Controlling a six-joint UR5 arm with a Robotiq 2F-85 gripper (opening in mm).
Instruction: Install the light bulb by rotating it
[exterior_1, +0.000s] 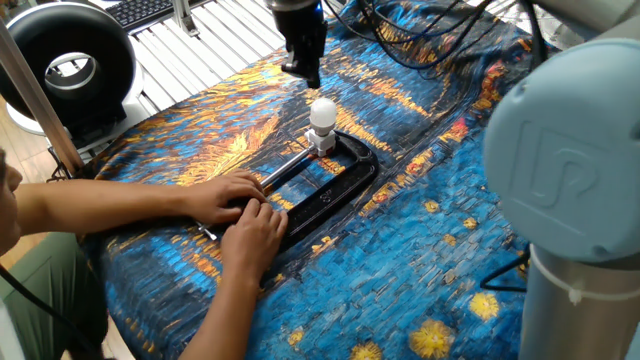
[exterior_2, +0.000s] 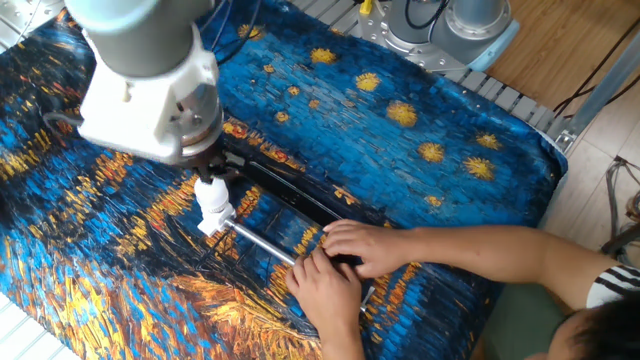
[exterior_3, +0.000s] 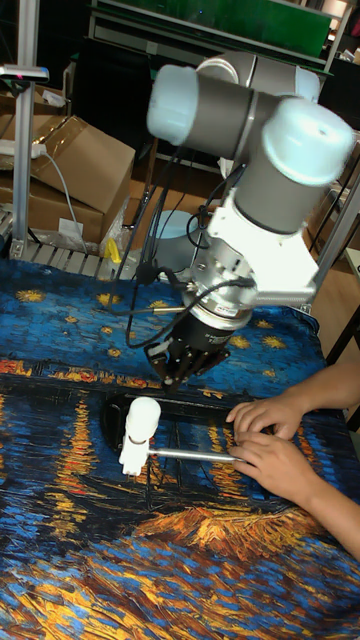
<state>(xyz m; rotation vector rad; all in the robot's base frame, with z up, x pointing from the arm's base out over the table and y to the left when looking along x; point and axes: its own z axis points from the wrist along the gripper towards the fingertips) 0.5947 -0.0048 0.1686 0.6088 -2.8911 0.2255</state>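
Bulb: small matte white light bulb (exterior_1: 322, 112) stood upright on white socket base (exterior_3: 133, 456), at one end of black C-clamp (exterior_1: 335, 185).
Hand: robot hand (exterior_1: 305, 70) hovered above bulb, apart; jaw closed.
Person: two hands (exterior_2: 335, 262) pressed the clamp onto the starry-night-cloth tabletop (exterior_2: 420, 120).

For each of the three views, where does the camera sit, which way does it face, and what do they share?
One fixed view: high, behind the arm's base, looking down at the light bulb; gripper above it.
The other fixed view: high on the opposite side, facing the base; wrist hides the gripper.
Tall fixed view: raised, facing the base and looking down; arm and gripper show.
All share the bulb, black clamp and person's hands.
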